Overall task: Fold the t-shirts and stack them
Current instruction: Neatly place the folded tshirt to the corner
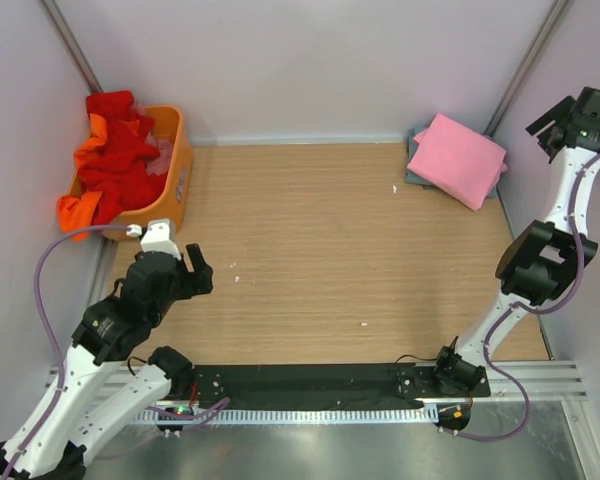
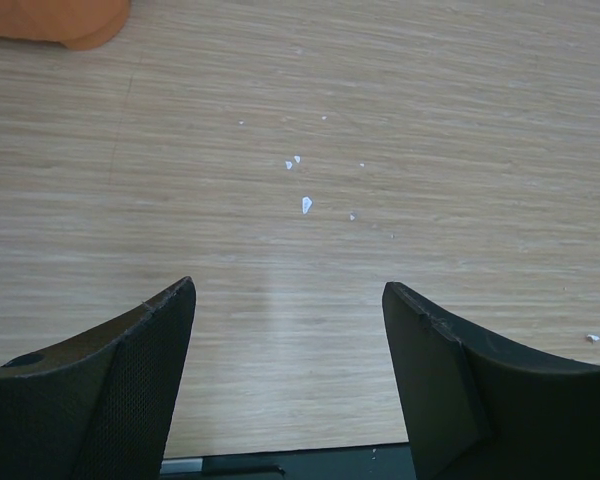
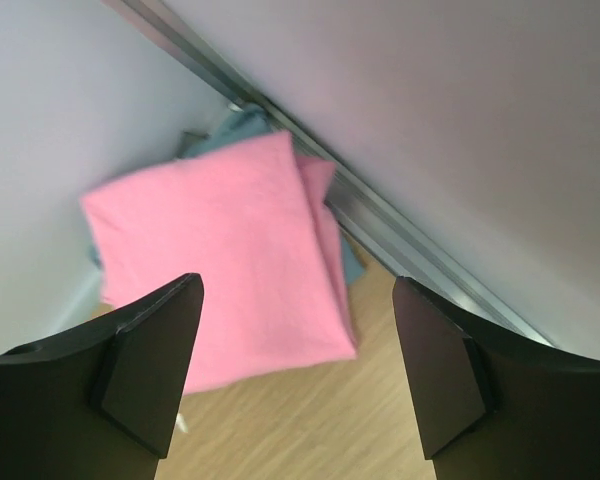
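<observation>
A folded pink t-shirt (image 1: 458, 158) lies on a folded grey-blue t-shirt (image 1: 416, 172) in the table's far right corner; in the right wrist view the pink t-shirt (image 3: 220, 255) sits below the open fingers with the grey-blue t-shirt (image 3: 242, 125) peeking out behind. My right gripper (image 1: 550, 120) hangs high to the right of the stack, open and empty. Red t-shirts (image 1: 120, 150) and an orange t-shirt (image 1: 80, 210) are heaped in the orange basket (image 1: 180, 170) at the far left. My left gripper (image 1: 198, 270) is open over bare wood, just in front of the basket.
Lilac walls close in the table on the left, back and right. A metal rail (image 3: 380, 215) runs along the wall beside the stack. Small white specks (image 2: 305, 203) lie on the wood. A black strip (image 1: 310, 385) borders the near edge between the arm bases.
</observation>
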Motion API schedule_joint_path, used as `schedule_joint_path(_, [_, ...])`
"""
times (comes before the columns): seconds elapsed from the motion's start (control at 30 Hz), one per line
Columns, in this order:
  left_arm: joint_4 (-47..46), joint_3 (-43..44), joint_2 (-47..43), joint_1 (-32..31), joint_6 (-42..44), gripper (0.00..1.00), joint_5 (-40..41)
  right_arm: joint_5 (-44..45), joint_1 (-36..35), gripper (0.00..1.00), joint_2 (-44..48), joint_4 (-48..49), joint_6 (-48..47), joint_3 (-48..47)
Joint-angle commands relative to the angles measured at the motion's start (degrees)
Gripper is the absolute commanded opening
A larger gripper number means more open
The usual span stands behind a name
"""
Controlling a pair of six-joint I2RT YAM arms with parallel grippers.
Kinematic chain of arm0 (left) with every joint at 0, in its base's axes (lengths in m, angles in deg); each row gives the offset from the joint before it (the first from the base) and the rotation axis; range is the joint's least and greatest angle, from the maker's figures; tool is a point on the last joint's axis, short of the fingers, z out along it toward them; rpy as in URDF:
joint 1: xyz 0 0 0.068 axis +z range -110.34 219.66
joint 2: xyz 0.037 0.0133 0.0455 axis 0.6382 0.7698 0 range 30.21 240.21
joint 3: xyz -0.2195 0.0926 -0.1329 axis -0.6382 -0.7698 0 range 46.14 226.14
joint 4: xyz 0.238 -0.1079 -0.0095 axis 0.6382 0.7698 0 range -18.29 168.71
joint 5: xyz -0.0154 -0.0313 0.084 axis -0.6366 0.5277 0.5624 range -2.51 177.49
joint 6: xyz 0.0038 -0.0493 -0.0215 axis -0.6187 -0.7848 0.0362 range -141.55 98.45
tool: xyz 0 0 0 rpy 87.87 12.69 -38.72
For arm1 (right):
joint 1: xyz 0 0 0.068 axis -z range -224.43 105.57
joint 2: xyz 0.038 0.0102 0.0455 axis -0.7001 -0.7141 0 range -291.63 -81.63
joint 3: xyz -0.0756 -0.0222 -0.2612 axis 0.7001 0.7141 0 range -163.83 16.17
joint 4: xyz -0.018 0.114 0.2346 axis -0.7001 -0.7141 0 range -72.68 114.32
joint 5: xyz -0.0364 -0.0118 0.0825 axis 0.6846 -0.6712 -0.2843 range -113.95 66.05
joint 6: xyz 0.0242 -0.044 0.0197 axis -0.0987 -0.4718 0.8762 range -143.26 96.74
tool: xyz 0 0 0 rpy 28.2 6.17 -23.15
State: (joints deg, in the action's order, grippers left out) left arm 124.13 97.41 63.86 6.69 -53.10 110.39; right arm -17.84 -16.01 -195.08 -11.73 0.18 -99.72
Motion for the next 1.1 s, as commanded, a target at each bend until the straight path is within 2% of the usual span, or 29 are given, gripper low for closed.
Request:
schedule_joint_path(0.0, [-2.15, -0.20, -1.74, 0.28, -0.79, 0.77, 0.13, -7.63, 3.92, 0.83, -2.81, 6.27, 8.63, 1.73])
schedule_joint_path(0.13, [-2.41, -0.38, -3.06, 0.28, -0.71, 0.78, 0.04, -18.82, 3.92, 0.84, -10.38, 6.25, 9.69, -1.35])
schedule_joint_path(0.23, [-2.33, -0.38, -3.24, 0.28, -0.71, 0.78, -0.04, -20.43, 3.92, 0.92, -13.98, 7.83, 9.70, -1.52])
schedule_joint_path(0.3, [-2.41, -0.38, -3.33, 0.28, -0.71, 0.78, -0.04, -19.83, 4.01, 0.99, -15.74, 8.28, 9.26, -1.96])
schedule_joint_path(0.53, [-2.50, -0.38, -2.98, 0.28, -0.62, 0.78, -0.13, -8.32, 3.83, 1.00, -19.87, 5.29, 4.69, -4.78])
schedule_joint_path(0.9, [-2.41, -0.29, -2.54, 0.36, -0.62, 0.78, 0.13, -10.59, 3.83, 1.00, -30.42, 11.08, 6.79, -6.44])
schedule_joint_path(1.07, [-2.24, -0.20, -2.01, 0.54, -0.71, 0.78, 0.31, -8.68, 3.48, 0.92, -32.97, 13.03, 8.29, -7.32])
